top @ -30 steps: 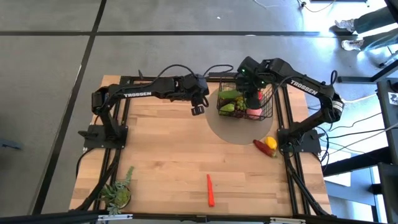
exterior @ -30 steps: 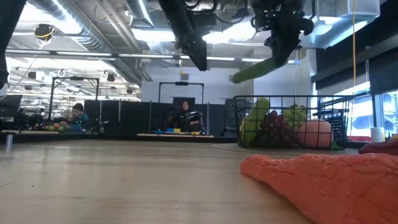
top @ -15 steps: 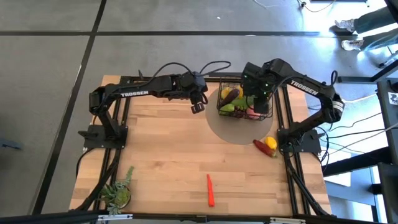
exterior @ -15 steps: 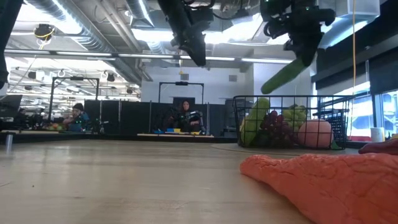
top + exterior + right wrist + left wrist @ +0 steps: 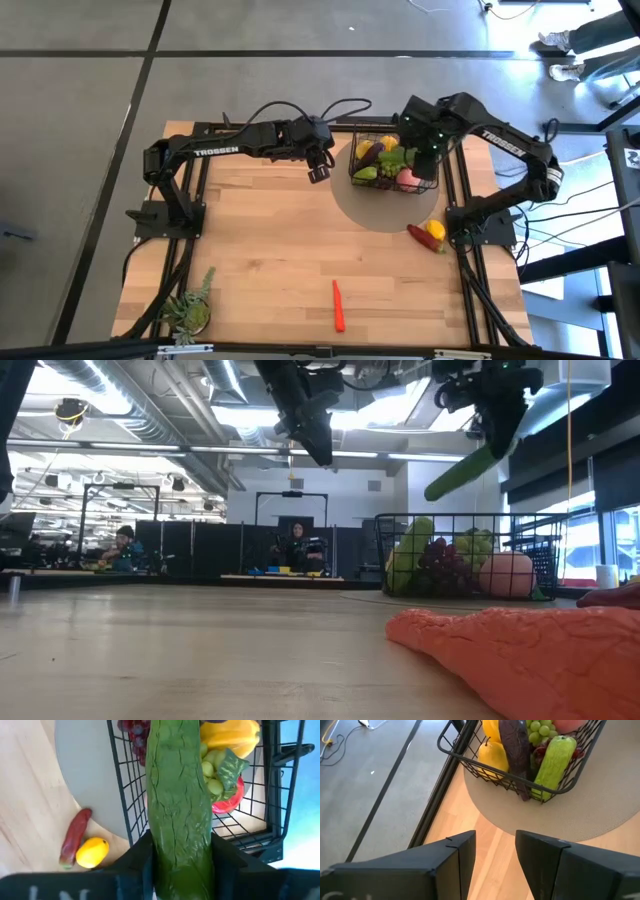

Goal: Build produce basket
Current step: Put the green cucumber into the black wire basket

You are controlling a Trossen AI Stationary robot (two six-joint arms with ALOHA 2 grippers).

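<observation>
A long green cucumber (image 5: 180,815) is held tight by the right end effector (image 5: 424,160), tilted in the air above the black wire basket (image 5: 432,183). Grapes (image 5: 540,729), a purple eggplant (image 5: 515,755) and a yellow fruit (image 5: 492,757) are kept in the basket. The left end effector (image 5: 318,172) is hung just beside the basket, narrowly open and holding nothing. A carrot (image 5: 339,306), a lemon (image 5: 436,230) and a red pepper (image 5: 420,236) are left on the wooden surface (image 5: 260,250).

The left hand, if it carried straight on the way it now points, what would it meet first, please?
Probably the basket: in the wrist view its near wire wall lies ahead of the left hand, with a purple eggplant just behind. Depth is uncertain.
</observation>
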